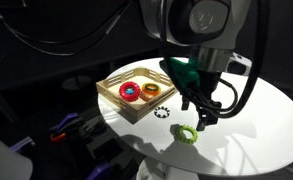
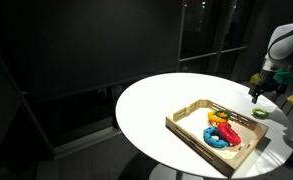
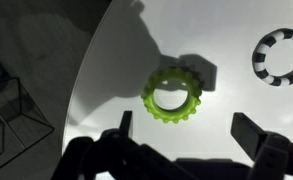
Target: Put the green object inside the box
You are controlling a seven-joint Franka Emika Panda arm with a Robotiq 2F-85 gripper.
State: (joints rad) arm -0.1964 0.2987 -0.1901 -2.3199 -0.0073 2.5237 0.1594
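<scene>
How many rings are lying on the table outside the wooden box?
2: the green ring below the gripper, and the black-and-white ring nearer the box. Others may be hidden.

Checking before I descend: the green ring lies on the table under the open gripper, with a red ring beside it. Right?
Not quite: beside the green ring lies a black-and-white ring, not a red one; the wrist view shows it.

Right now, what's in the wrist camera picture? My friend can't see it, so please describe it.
A light-green ring with a bumpy, gear-like rim lies flat on a white table. The open tool shows two dark fingers at the bottom. A black-and-white striped ring sits at the upper right edge.
</scene>
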